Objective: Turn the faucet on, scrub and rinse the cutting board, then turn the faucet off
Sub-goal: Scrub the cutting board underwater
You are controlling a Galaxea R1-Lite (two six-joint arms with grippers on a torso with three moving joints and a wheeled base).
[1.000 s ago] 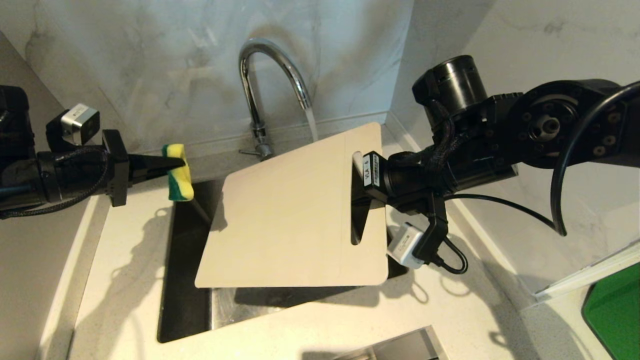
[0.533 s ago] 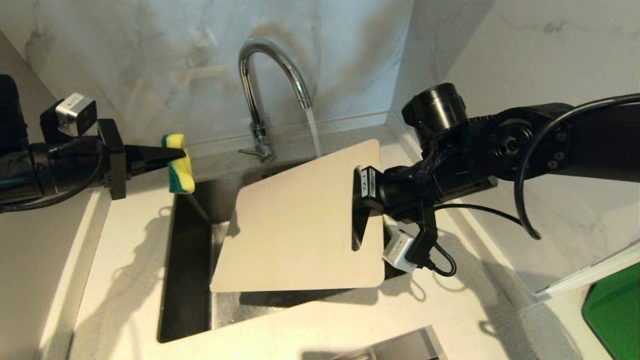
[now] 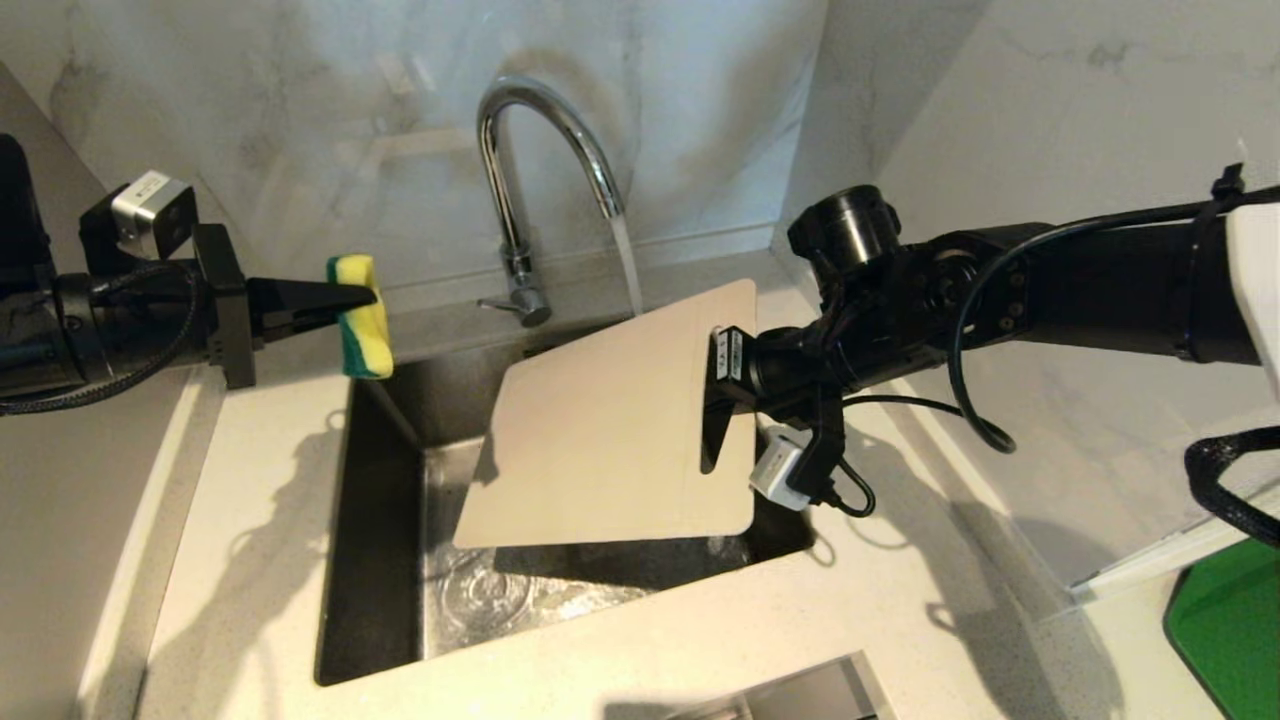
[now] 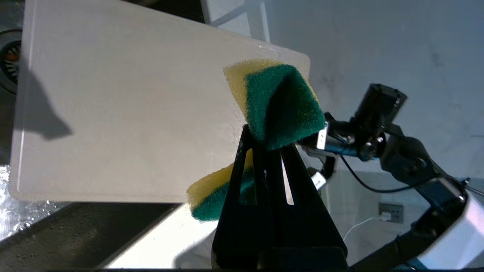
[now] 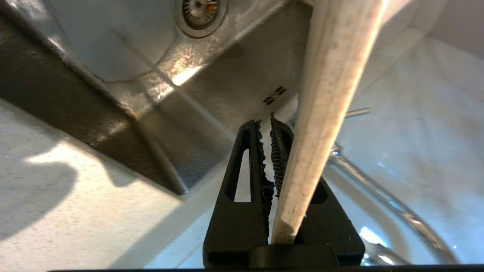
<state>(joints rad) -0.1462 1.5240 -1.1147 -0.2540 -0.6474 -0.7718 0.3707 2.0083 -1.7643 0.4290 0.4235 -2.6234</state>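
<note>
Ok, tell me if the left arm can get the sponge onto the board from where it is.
Probably yes. The left gripper holds the sponge beside the sink, and nothing stands between it and the board's open face.

Left gripper (image 4: 270,145), black, fingers (image 4: 242,177) closed on a soft yellow sponge with a dark green scouring face (image 4: 281,104); sponge pinched at its middle, one end flaring past the fingertips, the other bulging out lower down beside the fingers. Beyond the sponge, a large flat cream-white wooden cutting board (image 4: 124,113) with rounded corners, tilted over a wet steel sink (image 4: 22,223); part of the round sink drain (image 4: 8,60) shows past the board's edge. The other black robot arm (image 4: 382,128) reaches to the board's far edge. Pale marbled wall (image 4: 378,45) behind.
</note>
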